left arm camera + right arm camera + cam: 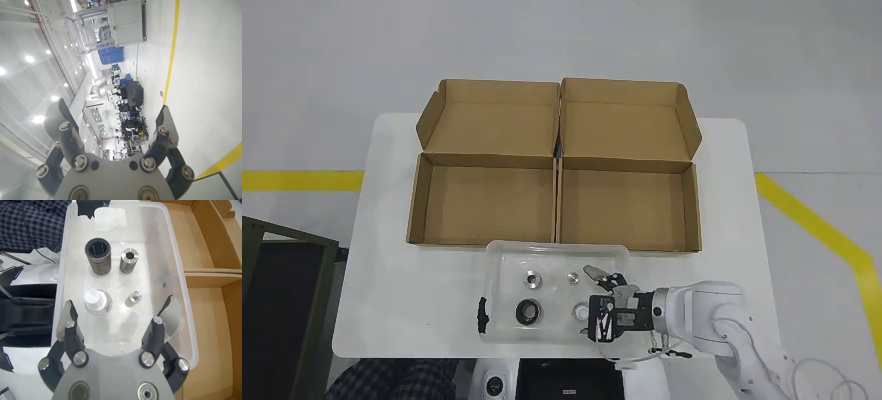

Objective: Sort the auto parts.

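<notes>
Right pincer (120, 303) near clear upright bottle

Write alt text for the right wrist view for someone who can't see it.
The right arm's open tool hangs over a clear plastic bin holding four upright parts: a dark cylindrical bearing, a silver bored metal cylinder, a white-capped clear bottle and a small silver-topped fitting. Beside the bin lie brown cardboard boxes.

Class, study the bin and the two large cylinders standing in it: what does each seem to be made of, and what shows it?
Bin: probably plastic; milky, translucent walls and a glossy floor.
Larger cylinder: likely steel; dull dark grey side with grooves, and a black ring at its top.
Smaller cylinder: metal; bright machined top face around a bore, with duller sides.
</notes>
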`<action>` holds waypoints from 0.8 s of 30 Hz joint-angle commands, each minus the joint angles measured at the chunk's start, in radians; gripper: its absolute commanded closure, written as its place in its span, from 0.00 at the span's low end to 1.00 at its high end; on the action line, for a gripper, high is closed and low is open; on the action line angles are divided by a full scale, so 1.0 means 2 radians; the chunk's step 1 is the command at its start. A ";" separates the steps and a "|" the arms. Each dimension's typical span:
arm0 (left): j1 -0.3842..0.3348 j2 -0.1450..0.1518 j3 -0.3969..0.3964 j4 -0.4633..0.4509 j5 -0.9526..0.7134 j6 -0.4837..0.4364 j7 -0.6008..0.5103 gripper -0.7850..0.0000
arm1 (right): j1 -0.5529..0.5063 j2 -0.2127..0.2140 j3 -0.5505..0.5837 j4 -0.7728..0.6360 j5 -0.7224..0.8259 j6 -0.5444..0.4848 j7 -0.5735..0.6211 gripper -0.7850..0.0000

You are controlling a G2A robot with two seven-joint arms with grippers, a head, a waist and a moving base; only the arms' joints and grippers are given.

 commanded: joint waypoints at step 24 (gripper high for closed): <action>0.000 0.000 0.000 0.000 0.000 0.000 0.000 0.00 | 0.023 0.005 -0.043 0.024 0.001 -0.009 0.015 0.67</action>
